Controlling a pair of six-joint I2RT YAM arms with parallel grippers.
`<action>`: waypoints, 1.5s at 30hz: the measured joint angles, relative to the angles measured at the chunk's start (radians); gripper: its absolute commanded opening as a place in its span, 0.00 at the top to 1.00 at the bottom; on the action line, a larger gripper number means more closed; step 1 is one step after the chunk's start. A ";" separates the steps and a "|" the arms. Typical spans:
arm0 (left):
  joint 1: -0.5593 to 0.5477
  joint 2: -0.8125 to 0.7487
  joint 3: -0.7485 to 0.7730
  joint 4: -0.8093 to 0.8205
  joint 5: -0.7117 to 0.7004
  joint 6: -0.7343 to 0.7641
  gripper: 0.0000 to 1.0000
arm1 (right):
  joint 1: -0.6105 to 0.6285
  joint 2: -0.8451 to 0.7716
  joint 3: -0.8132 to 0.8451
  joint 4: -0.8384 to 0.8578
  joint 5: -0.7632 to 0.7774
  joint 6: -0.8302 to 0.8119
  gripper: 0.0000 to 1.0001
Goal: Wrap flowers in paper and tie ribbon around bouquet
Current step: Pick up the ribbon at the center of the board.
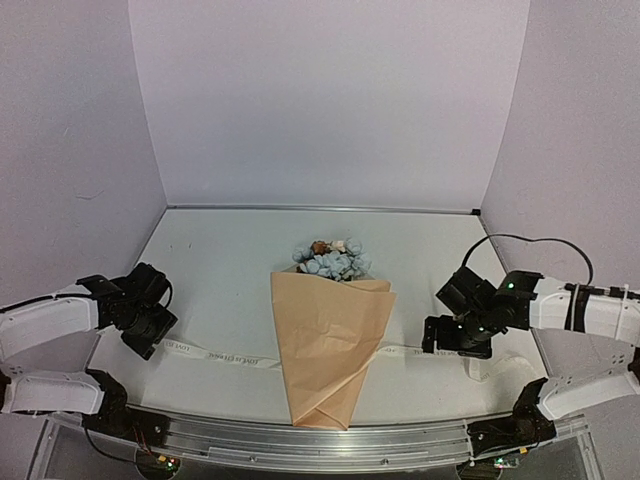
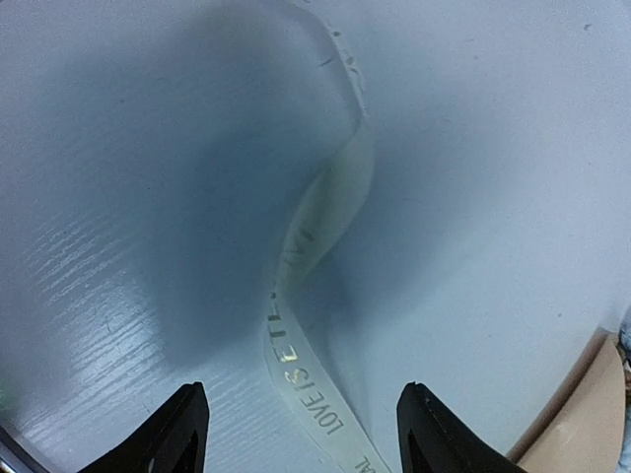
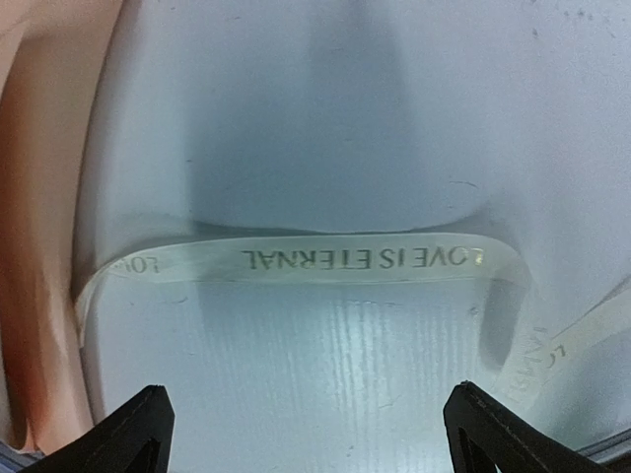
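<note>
Pale tabletop (image 1: 220, 250): my left gripper (image 2: 301, 439) at nine o'clock and right gripper (image 3: 306, 434) at three both gape, holding nothing. I fear the slack cream lettered ribbon (image 3: 360, 259) could slide out from under the tan paper-cone bouquet (image 1: 330, 345).

The ribbon (image 3: 360, 259) reads "LOVE IS ETERNAL", upside down, just ahead of the right gripper (image 3: 308, 434). Between the fingers of the left gripper (image 2: 301, 434) it shows "LOVE IS ET", with the rest blurred.
</note>
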State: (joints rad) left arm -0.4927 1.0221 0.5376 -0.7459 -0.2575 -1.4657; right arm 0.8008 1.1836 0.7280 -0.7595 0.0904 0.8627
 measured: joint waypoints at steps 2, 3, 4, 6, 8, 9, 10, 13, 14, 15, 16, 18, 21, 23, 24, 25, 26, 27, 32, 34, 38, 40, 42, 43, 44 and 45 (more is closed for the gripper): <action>0.016 0.038 -0.009 0.018 0.014 0.003 0.32 | -0.002 -0.028 -0.032 -0.011 0.038 0.006 0.02; 0.022 0.055 -0.011 0.025 0.022 0.004 0.32 | -0.004 -0.041 -0.049 -0.017 0.056 0.009 0.02; 0.026 0.072 -0.011 0.036 0.030 0.007 0.31 | -0.007 -0.055 -0.068 -0.022 0.072 0.013 0.02; 0.035 0.102 -0.011 0.060 0.046 0.012 0.30 | -0.016 -0.076 -0.097 -0.031 0.091 0.018 0.02; 0.048 0.137 -0.011 0.090 0.064 0.023 0.32 | -0.026 -0.092 -0.115 -0.041 0.099 0.022 0.02; 0.054 0.153 -0.011 0.103 0.072 0.028 0.34 | -0.030 -0.099 -0.121 -0.046 0.103 0.022 0.02; 0.060 0.168 -0.011 0.115 0.079 0.030 0.35 | -0.036 -0.105 -0.125 -0.052 0.105 0.022 0.02; 0.076 0.201 -0.011 0.136 0.096 0.039 0.46 | -0.057 -0.128 -0.141 -0.063 0.112 0.021 0.02; 0.081 0.207 -0.012 0.143 0.101 0.040 0.50 | -0.069 -0.140 -0.150 -0.065 0.115 0.021 0.02; 0.084 0.209 -0.015 0.151 0.104 0.041 0.55 | -0.084 -0.151 -0.162 -0.067 0.119 0.020 0.02; 0.088 0.210 -0.019 0.159 0.107 0.046 0.59 | -0.103 -0.163 -0.177 -0.067 0.122 0.019 0.02; 0.093 0.213 -0.023 0.169 0.110 0.054 0.69 | -0.151 -0.180 -0.210 -0.068 0.122 0.012 0.02; 0.099 0.234 -0.022 0.192 0.109 0.069 0.80 | -0.206 -0.181 -0.251 -0.038 0.109 -0.007 0.02; 0.099 0.246 -0.020 0.210 0.109 0.079 0.85 | -0.231 -0.162 -0.270 -0.002 0.088 -0.024 0.04; 0.099 0.253 -0.018 0.222 0.110 0.087 0.88 | -0.239 -0.145 -0.272 0.015 0.076 -0.032 0.07; 0.099 0.259 -0.016 0.230 0.108 0.088 0.91 | -0.245 -0.128 -0.273 0.032 0.063 -0.038 0.13; 0.099 0.265 -0.014 0.237 0.107 0.096 0.93 | -0.247 -0.109 -0.273 0.051 0.049 -0.044 0.20; 0.099 0.268 -0.014 0.245 0.107 0.104 0.95 | -0.249 -0.089 -0.273 0.069 0.032 -0.046 0.26; 0.099 0.274 -0.014 0.259 0.105 0.138 1.00 | -0.251 -0.028 -0.272 0.122 -0.033 -0.044 0.72; 0.099 0.274 -0.011 0.258 0.097 0.163 1.00 | -0.251 -0.021 -0.265 0.122 -0.047 -0.039 0.91; 0.100 0.268 0.027 0.249 0.069 0.231 1.00 | -0.251 -0.020 -0.190 0.054 -0.057 -0.043 1.00; 0.100 0.247 0.055 0.250 0.044 0.280 1.00 | -0.251 -0.021 -0.115 0.002 -0.059 -0.051 1.00; 0.100 0.219 0.078 0.256 0.029 0.332 1.00 | -0.251 -0.024 -0.045 -0.034 -0.067 -0.066 1.00; 0.100 0.199 0.089 0.266 0.021 0.360 1.00 | -0.251 -0.026 -0.005 -0.055 -0.077 -0.075 1.00; 0.100 0.181 0.097 0.279 0.021 0.393 1.00 | -0.252 -0.027 0.029 -0.075 -0.089 -0.085 1.00; 0.100 0.162 0.105 0.294 0.023 0.429 1.00 | -0.252 -0.027 0.066 -0.096 -0.106 -0.095 1.00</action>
State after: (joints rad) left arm -0.3923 1.1843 0.6422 -0.4517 -0.2348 -1.0368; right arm 0.5491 1.1563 0.7938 -0.8557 -0.0156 0.7680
